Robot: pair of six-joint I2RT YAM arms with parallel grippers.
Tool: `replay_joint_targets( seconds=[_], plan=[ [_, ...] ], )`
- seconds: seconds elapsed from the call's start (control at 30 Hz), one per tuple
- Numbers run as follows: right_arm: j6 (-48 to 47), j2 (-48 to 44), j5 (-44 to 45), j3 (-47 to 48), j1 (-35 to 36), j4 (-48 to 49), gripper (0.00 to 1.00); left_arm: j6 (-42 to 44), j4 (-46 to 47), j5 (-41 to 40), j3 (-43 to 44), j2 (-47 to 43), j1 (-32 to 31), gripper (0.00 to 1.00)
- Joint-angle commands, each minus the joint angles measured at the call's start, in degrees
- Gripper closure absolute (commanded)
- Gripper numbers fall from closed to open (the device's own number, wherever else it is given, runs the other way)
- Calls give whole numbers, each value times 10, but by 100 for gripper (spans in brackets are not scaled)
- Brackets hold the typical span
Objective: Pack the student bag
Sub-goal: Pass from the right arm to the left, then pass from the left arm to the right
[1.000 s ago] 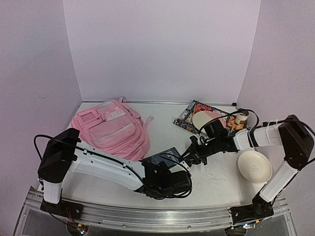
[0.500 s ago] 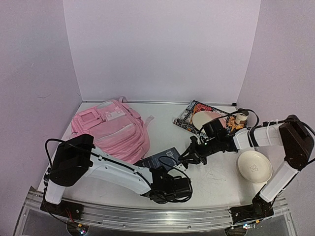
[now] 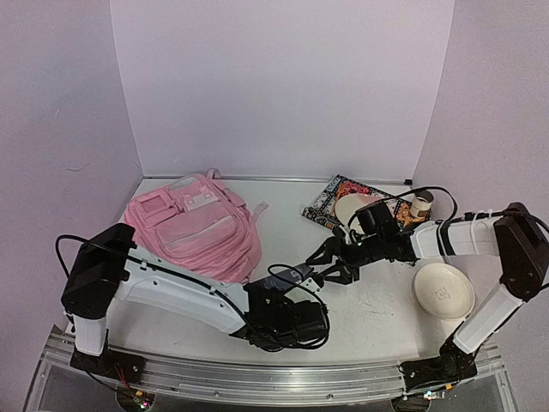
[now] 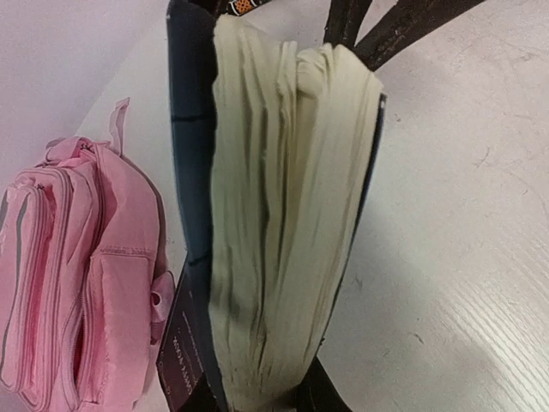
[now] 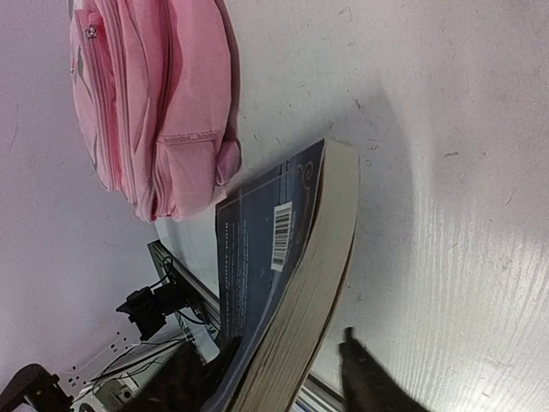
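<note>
The student bag (image 3: 193,225) is a pale-pink backpack lying flat at the back left; it also shows in the left wrist view (image 4: 69,283) and the right wrist view (image 5: 154,103). A thick dark-blue paperback (image 3: 287,276) stands on edge just right of it, cream pages showing (image 4: 283,215). My left gripper (image 4: 257,396) is shut on the book's near end, one finger on each cover. At the book's far end (image 5: 292,257) my right gripper (image 5: 279,378) is open; one finger (image 5: 364,373) stands clear of the pages, the other is beside the cover.
At the back right lies a patterned book (image 3: 330,196) with a cream plate (image 3: 352,209) on it, and a small capped bottle (image 3: 420,204) beside it. A white bowl (image 3: 443,292) sits near the right arm. The metal rail (image 3: 257,378) marks the table's front edge.
My left gripper has closed on the book's near end. My right gripper has opened off the far end. The book has tipped from lying tilted to standing on edge.
</note>
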Motion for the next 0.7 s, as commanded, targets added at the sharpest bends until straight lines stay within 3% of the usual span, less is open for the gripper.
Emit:
replay_joint_targets(
  seconds=[0.0, 0.07, 0.2, 0.47, 0.67],
  plan=[
    [-4, -28, -6, 3, 0, -9, 24, -18, 17, 4, -18, -85, -5, 91],
    [-5, -30, -15, -3, 0, -13, 14, -11, 20, 5, -31, -103, -5, 93],
    [0, -39, -39, -12, 0, -14, 3, 13, 45, 12, -61, -140, -5, 96],
    [16, -21, -82, 16, 26, -16, 2, 85, 136, 45, -117, -178, -8, 99],
    [33, 8, -85, 37, 72, -16, 2, 140, 162, 24, -119, -167, -13, 100]
  ],
)
